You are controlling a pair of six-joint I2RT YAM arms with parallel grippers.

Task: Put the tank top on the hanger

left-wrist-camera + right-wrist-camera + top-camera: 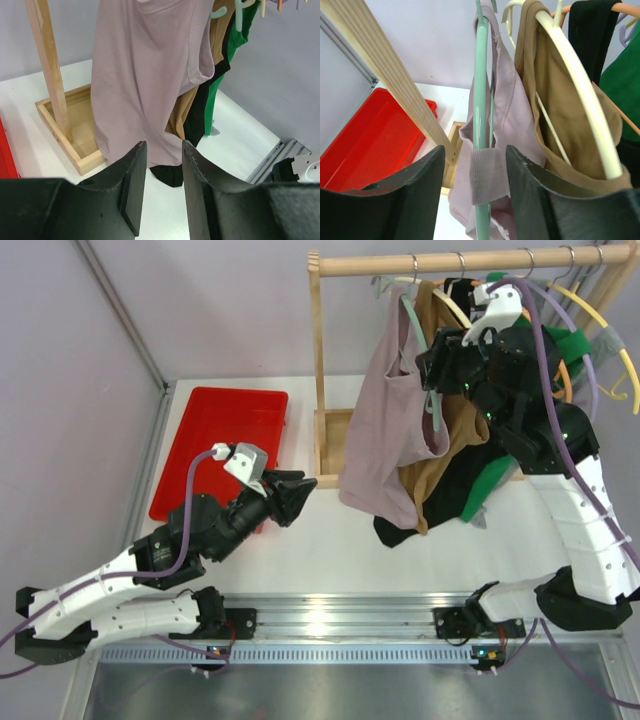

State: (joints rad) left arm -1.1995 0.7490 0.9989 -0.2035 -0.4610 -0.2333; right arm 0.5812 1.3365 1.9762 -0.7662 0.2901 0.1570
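Observation:
The pale mauve tank top [385, 430] hangs from the rail on the mint-green hanger [436, 408]. In the right wrist view one ribbed strap [489, 172] is looped over the hanger's arm [481, 95], and the fabric [512, 115] drapes behind it. My right gripper [437, 365] is up at the rail, open [475, 160], one jaw on each side of the hanger arm and strap. My left gripper [303, 490] is open and empty [164, 152] well above the table. It faces the tank top's lower body [145, 75] from a short way off.
A wooden rack post [318, 360] and its box base [335, 440] stand left of the garments. A tan-brown top [560, 100] on a cream hanger [580, 85], black [440, 505] and green [495, 480] garments hang to the right. A red tray [220, 435] lies at back left.

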